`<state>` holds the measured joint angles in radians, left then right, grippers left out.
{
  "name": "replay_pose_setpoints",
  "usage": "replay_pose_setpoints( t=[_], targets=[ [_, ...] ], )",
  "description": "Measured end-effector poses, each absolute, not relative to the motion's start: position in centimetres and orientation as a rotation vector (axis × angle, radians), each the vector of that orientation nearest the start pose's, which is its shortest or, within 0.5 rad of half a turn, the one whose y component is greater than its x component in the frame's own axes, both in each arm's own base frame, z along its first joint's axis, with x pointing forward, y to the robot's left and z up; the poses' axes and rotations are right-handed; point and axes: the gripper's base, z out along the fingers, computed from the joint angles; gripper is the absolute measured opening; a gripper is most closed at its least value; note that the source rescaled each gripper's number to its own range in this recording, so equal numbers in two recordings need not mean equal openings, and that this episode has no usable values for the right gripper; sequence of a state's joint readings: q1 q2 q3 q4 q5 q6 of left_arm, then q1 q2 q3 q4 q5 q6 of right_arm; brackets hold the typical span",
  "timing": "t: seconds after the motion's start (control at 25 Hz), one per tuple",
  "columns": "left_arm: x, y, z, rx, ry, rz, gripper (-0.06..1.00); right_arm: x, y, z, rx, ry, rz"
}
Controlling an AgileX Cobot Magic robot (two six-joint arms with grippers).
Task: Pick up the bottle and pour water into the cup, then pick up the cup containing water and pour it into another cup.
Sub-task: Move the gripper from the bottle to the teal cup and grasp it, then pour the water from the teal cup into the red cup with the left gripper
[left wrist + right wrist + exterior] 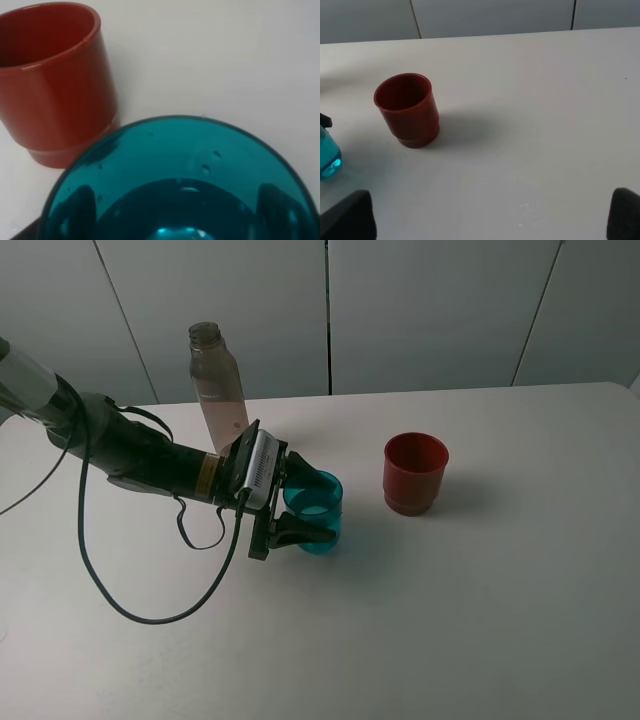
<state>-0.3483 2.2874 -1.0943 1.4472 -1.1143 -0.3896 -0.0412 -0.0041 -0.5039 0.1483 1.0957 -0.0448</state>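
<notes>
On the near side of the bench point(480, 640), the right claw point(486, 216) hangs with its tips spread wide and nothing between them. Farther back, the left claw point(308, 502) is closed on the teal cup point(322, 515), one finger against each side; the cup stands upright with some water inside. To its right, apart from it, stands the red-brown cup point(415, 472). Farthest back, behind the left arm, the capless bottle point(218, 380) stands upright.

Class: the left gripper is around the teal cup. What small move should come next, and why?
Probably lift the teal cup slightly. The left gripper looks closed on its sides, water sits inside, and the red cup stands upright nearby, apart.
</notes>
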Motion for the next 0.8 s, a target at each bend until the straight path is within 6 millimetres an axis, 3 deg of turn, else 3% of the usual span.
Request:
replay_pose_setpoints(
  t=[0.28, 0.8],
  targets=[
    [32.4, -20.4, 6.5, 1.526, 1.383, -0.982, 0.11, -0.7, 1.2, 27.6, -0.014, 2.064, 0.125],
    [34.6, -21.0, 8.3, 1.454, 1.446, -0.988, 0.09, -0.7, 1.2, 27.6, -0.014, 2.064, 0.125]
  ],
)
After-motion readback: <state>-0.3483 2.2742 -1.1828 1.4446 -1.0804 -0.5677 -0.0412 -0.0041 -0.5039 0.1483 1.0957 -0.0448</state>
